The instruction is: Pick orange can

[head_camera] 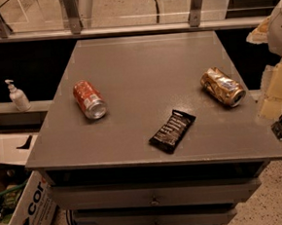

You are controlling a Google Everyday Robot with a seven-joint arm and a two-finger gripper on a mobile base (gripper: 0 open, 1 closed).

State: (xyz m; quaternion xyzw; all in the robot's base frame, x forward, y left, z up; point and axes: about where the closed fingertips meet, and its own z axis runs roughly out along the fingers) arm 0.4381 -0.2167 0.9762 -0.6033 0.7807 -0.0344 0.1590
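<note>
Black snack packet (171,130) near the front of the grey table (142,65). Red can (89,100) lies left. Orange can (222,87) lies on its side, right. Gripper (278,90) at right edge, apart from it; grip state unclear.

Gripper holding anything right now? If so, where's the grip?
Nothing seen held. Gripper sits at the right edge, off the table; orange can lies untouched on it.

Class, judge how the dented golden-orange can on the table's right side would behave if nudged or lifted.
Lying on its side, the orange can would probably roll, though unevenly given its dents. Its crumpled body suggests it is likely empty and light, and it may crush further if squeezed. The pincer is at the picture's right edge, near it.
</note>
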